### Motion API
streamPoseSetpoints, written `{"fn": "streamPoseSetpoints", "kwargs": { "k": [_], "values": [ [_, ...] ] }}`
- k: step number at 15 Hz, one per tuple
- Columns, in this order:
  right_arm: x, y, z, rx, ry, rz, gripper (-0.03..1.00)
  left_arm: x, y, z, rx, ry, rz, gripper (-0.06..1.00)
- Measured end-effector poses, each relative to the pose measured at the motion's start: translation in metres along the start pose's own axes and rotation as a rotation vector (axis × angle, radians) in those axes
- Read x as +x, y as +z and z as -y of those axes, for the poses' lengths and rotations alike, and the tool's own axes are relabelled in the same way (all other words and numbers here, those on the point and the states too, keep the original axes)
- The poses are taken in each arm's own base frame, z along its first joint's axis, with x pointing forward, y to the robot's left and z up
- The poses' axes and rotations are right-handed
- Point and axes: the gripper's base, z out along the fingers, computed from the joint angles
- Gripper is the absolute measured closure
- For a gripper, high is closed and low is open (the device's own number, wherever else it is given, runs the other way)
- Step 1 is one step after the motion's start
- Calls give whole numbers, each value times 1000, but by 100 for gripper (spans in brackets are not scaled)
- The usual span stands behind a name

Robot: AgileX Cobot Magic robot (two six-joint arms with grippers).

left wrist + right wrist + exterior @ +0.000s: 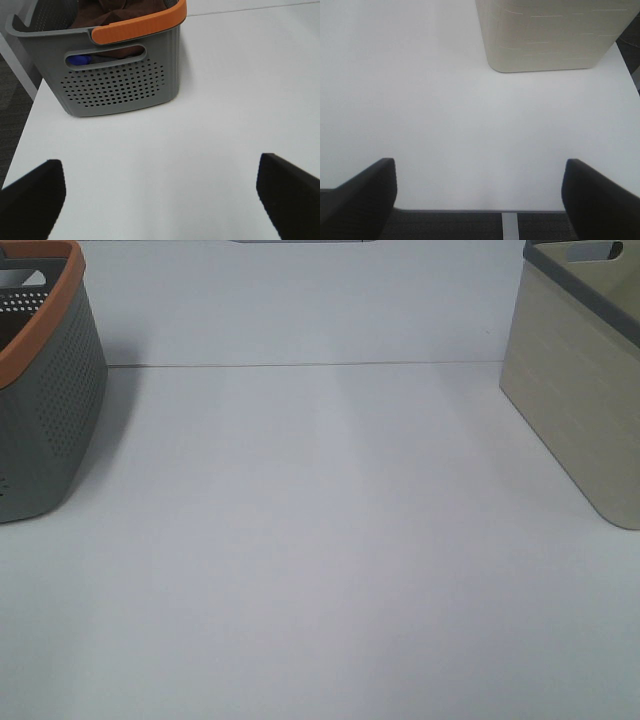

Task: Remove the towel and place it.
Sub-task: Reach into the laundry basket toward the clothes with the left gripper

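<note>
Closest in, the left gripper [160,172] is hanging well above the white table [210,110]. Its two dark fingers [35,200] are standing wide apart and gripping nothing, with plain tabletop showing between them. Likewise, the right gripper [480,170] is hovering by the table's edge, its jaws spread a little less wide and holding nothing, and a strip of dark carpet [445,227] is showing beneath it.

Further out from the left gripper, a grey perforated basket [120,90] is sitting upright on the table near its left edge, with an orange band [140,27] running along part of its rim. The towel [107,15] is lying bunched inside this basket, its reddish-brown folds rising to about rim height, well apart from both grippers. Through the basket's handle slot a bit of blue fabric [79,60] is peeking out, lower than the towel.

Ahead of the right gripper, a beige bin [550,35] with rounded corners is standing on the table's right side, well apart from the basket. From the high camera its dark grey rim [590,285] is showing along the top.
</note>
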Motion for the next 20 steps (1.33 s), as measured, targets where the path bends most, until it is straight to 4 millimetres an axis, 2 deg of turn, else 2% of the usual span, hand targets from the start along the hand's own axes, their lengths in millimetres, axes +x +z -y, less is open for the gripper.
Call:
{"fn": "streamPoseSetpoints", "kwargs": {
  "k": [20],
  "values": [
    [0, 0, 0, 0, 0, 0, 18, 0, 0, 0, 0, 0, 0, -5]
  ]
}}
